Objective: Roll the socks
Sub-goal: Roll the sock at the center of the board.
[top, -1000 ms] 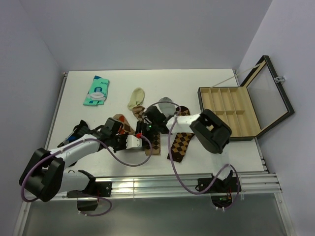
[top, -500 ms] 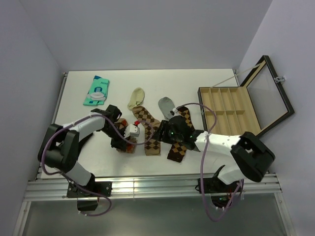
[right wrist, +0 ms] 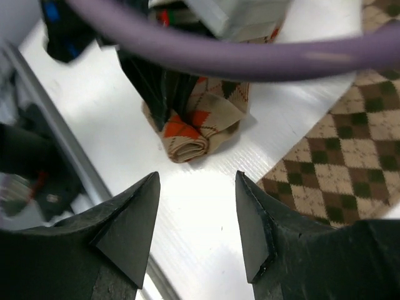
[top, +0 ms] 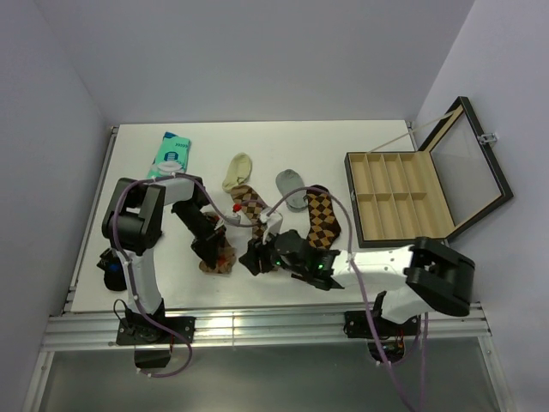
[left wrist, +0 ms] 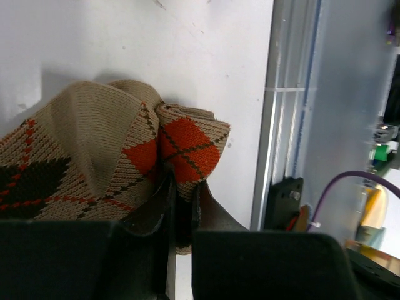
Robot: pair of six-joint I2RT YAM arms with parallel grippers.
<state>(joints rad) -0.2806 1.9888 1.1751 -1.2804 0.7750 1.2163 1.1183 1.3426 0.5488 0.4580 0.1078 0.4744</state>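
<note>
One red-orange sock (left wrist: 187, 140) clenched in left hand (left wrist: 179, 187), right hand (right wrist: 197, 184) released, compartment box (top: 397, 194) open-lidded

The red-orange sock (top: 219, 260) no longer lies stretched out beside the others: it is now bunched into a short, thick roll nearer the front edge of the desk (top: 171, 283). The left tool (top: 216, 249) has moved with it and now pinches the roll's edge. The left arm (top: 137, 215) has gone from reaching in low from the near-left corner to standing folded over the desk's left side. The right arm (top: 360, 262) has swung down from over the middle of the socks and now lies along the front edge, covering the lower ends of the tan sock (top: 249, 203) and the dark brown sock (top: 322, 219). The right tool (top: 255, 257) now faces the roll from just beside it, its jaws spread wider than a second ago.
</note>
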